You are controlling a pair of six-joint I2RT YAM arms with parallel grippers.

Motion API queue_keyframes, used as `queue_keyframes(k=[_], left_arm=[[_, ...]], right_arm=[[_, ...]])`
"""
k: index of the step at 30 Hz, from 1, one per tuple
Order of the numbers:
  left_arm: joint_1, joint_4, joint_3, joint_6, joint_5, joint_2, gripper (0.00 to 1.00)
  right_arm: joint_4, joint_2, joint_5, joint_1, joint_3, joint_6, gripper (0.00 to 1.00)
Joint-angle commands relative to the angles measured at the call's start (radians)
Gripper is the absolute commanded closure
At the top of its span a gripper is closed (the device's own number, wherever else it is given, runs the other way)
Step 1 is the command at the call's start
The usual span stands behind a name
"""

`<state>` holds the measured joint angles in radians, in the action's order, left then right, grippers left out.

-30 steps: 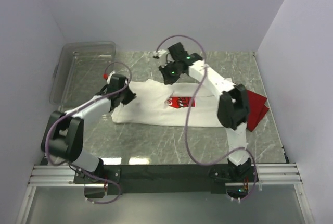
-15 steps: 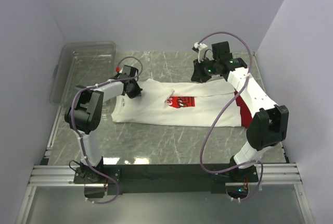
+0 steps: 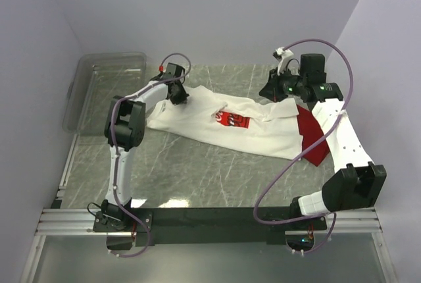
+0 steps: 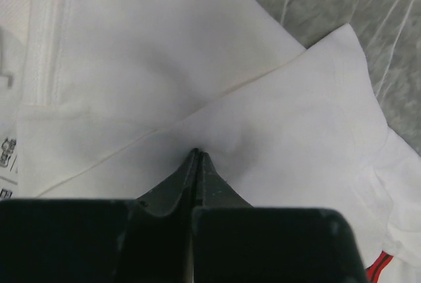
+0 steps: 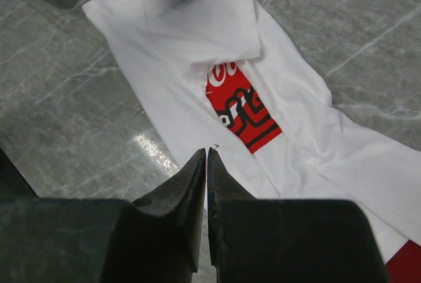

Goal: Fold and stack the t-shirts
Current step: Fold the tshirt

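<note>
The grey marble table takes most of the space in front of me. On it, the white t-shirt lies stretched in a long slanted band, from the far left of the table down toward the right. Its red square print faces up near the middle, and a flap of white cloth is folded over just beside the print.

The clear plastic bin stands at the far left corner, apart from the shirts. The red t-shirt lies flat at the right side of the table. The right end of the white one covers a part of it.

The left gripper is down at the far left end of the white t-shirt. Its fingers are pressed together on a small pinch of the white cloth, which puckers around the tips.

The right gripper hangs in the air over the right end of the white t-shirt. Its fingers are almost together, with only a thin slit between them, and nothing is held there.
</note>
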<state>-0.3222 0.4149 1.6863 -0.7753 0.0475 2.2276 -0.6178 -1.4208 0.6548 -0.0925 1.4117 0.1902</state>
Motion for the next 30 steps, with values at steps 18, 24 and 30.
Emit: queue_keyframes(k=[18, 24, 30], left_arm=[[0.118, 0.110, 0.646, -0.025, -0.186, 0.316, 0.72], [0.118, -0.010, 0.485, 0.067, -0.251, 0.023, 0.54], [0.117, -0.134, 0.186, 0.146, -0.296, -0.369, 0.50]], right_arm=[[-0.151, -0.122, 0.062, 0.013, -0.052, 0.348, 0.76], [-0.076, -0.141, -0.200, -0.163, -0.177, 0.394, 0.74], [0.007, -0.231, -0.458, -0.240, -0.214, 0.319, 0.74]])
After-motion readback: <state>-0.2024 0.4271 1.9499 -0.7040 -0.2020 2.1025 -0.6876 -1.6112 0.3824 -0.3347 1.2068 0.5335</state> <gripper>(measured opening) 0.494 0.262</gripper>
